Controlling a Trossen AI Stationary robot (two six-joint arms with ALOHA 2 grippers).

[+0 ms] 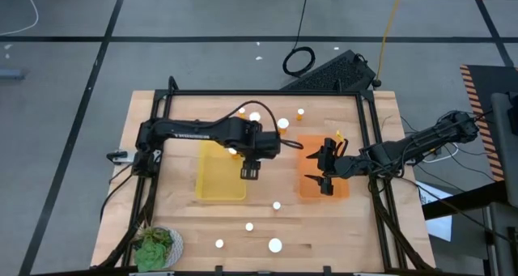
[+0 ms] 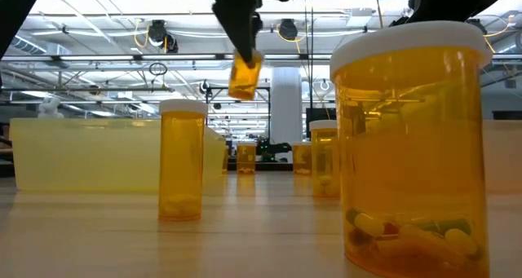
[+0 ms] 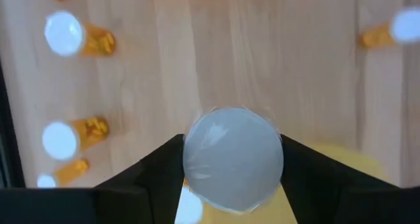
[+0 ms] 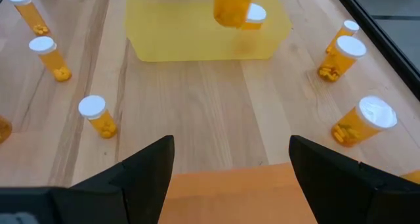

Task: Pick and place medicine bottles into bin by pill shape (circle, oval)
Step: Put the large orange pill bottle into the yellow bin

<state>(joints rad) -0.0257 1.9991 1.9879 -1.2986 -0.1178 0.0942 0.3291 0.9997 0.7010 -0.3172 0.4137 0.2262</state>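
a big bottle (image 2: 412, 143) fills the low view closest to the lens, capsules lying at its bottom, standing on the bench (image 1: 340, 227). behind it the left gripper (image 1: 250, 169) hangs above the yellow tray (image 1: 218, 172), fingers clamped on a small bottle (image 2: 245, 74) held clear of the bench at the tray's edge nearest the orange tray (image 1: 314, 179). the right gripper (image 1: 327, 172) waits over the orange tray with its fingers spread wide and nothing between them. as a judgement, the sorting is barely begun: no bottle can be seen lying in either tray, one is in the air, and many stand loose on the bench around the yellow tray. the low view and both wrist views show pills inside bottles; the left wrist view shows the held bottle's white cap (image 3: 233, 159) between its fingers, while the right wrist view shows the held bottle hanging over the yellow tray.
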